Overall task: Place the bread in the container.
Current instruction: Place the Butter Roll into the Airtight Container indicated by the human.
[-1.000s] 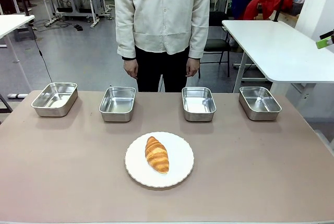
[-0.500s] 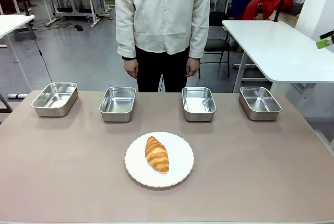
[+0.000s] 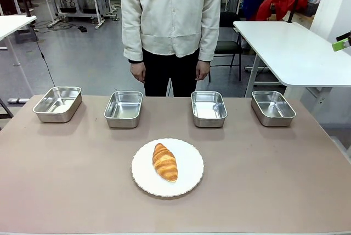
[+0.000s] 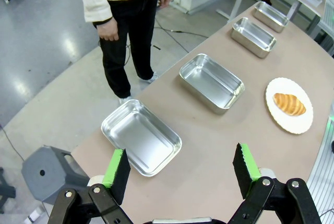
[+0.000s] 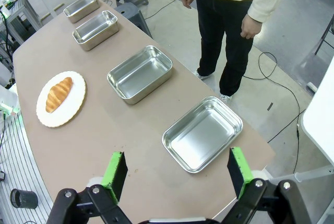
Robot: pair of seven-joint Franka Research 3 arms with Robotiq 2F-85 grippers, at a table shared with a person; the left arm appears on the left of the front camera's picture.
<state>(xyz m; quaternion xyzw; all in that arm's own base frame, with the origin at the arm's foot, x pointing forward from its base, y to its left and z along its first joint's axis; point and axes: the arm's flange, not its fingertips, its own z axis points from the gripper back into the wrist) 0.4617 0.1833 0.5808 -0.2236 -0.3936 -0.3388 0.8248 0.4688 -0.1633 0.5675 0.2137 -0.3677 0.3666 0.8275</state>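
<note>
— How many things were on the worktop [image 3: 285, 180]?
— Four steel containers [image 3: 123, 109], one bread [image 3: 165, 162] on one white plate [image 3: 192, 177], and one person [image 3: 173, 16] standing opposite.
— And the robot?
— The left hand [image 4: 180, 153] and right hand [image 5: 176, 156] both gaped wide, holding nothing, each near an end container. The bread lay well apart, ahead and to the left hand's right.
— Any change from a second earlier?
— None; everything lay unmoved.

The left pincer [image 4: 181, 167] and the right pincer [image 5: 177, 173] both hang high and tilted downward, each with its jaws spread wide apart and gripping nothing.
</note>
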